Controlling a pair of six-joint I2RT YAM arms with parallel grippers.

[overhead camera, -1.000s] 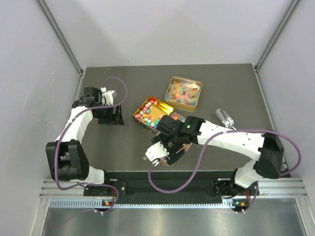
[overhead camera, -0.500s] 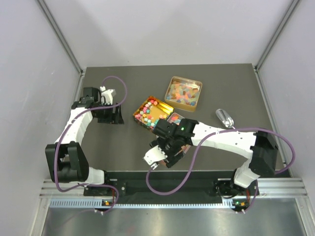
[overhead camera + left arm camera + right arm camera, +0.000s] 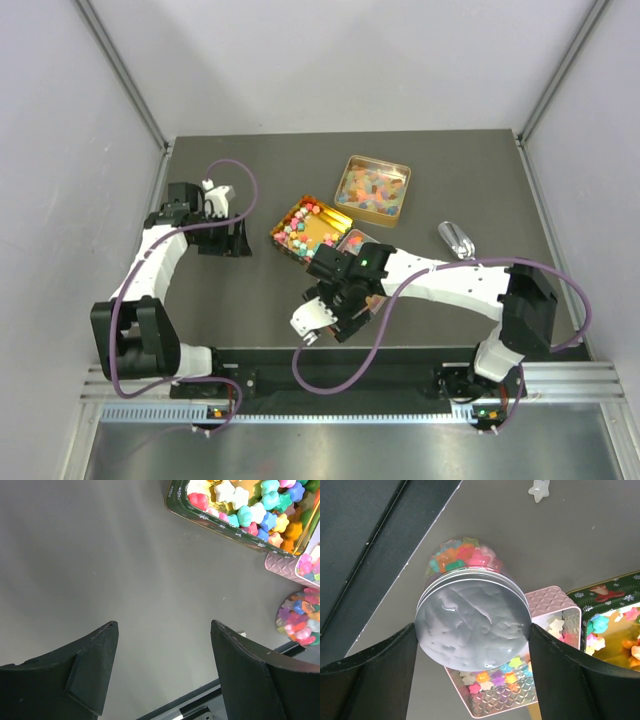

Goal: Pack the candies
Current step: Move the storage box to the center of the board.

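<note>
Currently my right gripper clamps the lidded jar, already full of candies, close beside the pink tin. My left gripper hangs open and empty over the table. Many candies lie loose in the gold tin and the square tin, so I judge packing only partly done.

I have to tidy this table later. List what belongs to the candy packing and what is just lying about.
Belongs to the job:
- candies
- lidded jar of candies, gripped by the right end effector
- rectangular tin
- square gold tin
- pink tin
- loose candy on the table

Lying about:
- metal scoop, untouched, possibly a tool for later
</note>
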